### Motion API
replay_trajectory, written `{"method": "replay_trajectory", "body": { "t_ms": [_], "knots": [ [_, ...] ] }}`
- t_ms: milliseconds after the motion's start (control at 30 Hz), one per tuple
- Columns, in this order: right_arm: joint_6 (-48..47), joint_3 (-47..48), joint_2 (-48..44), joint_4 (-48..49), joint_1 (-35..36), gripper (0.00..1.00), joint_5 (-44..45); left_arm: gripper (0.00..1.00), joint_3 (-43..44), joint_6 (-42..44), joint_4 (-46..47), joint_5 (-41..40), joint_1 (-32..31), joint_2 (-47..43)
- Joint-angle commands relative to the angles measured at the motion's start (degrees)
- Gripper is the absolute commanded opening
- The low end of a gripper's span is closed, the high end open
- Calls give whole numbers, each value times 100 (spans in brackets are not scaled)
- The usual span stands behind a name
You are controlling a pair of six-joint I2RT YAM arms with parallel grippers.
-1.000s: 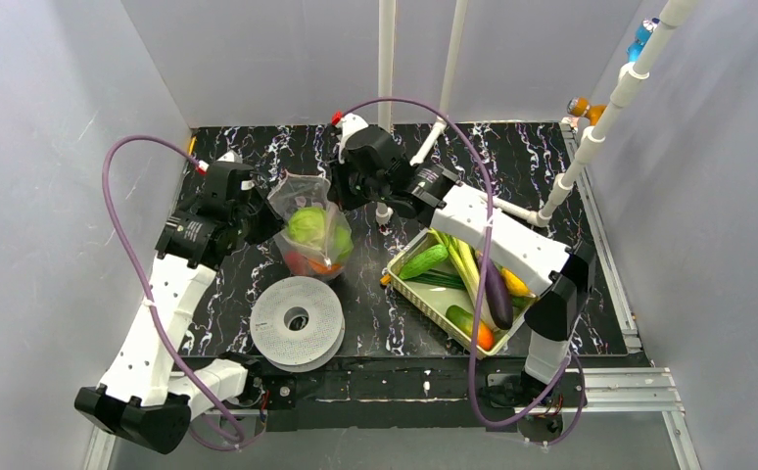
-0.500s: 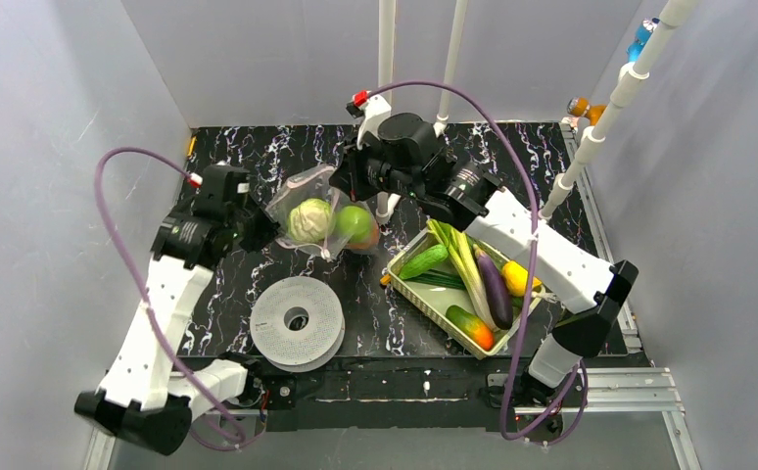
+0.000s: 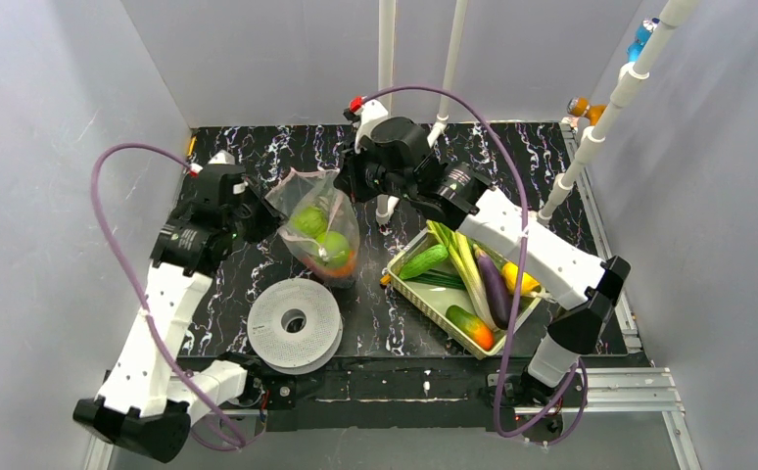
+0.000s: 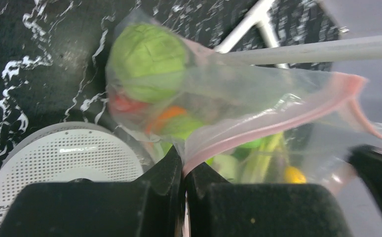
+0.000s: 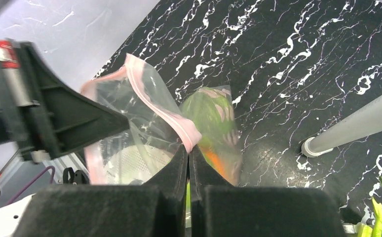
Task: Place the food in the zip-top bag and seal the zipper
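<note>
The clear zip-top bag (image 3: 318,223) hangs between both grippers above the table, bulging with a green cabbage (image 4: 147,61), a green apple (image 3: 333,245) and orange and red pieces (image 4: 167,114). My left gripper (image 4: 183,160) is shut on the pink zipper strip (image 4: 273,128) at the bag's left end. My right gripper (image 5: 188,148) is shut on the zipper strip (image 5: 162,106) at its right end. More food lies in the pale green tray (image 3: 412,292): cucumber (image 3: 422,261), leeks (image 3: 461,262), purple eggplant (image 3: 496,289) and a yellow piece (image 3: 515,280).
A white round spool (image 3: 295,321) lies under and in front of the bag. White upright poles (image 3: 386,59) stand at the back, one foot by the bag (image 5: 313,146). The tray sits at the right front, near the right arm.
The bag has swung from lying sideways to hanging down, its contents dropping lower. The right gripper has risen slightly; both grippers keep hold of the strip.
</note>
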Motion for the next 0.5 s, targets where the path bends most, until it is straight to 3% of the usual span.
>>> {"method": "replay_trajectory", "body": {
  "t_ms": [0, 200, 333, 467],
  "knots": [
    [2, -13, 114, 463, -51, 1, 75, 0, -325, 371, 77, -45, 31, 276],
    [-69, 136, 153, 239, -51, 5, 127, 0, -137, 810, 547, -324, 35, 4],
    [-146, 650, 299, -333, -63, 47, 342, 0, -260, 1113, 960, -381, 31, 91],
    [-180, 969, 228, -973, -69, 73, 593, 0, -387, 1475, 1250, -335, 37, 263]
  ]
}}
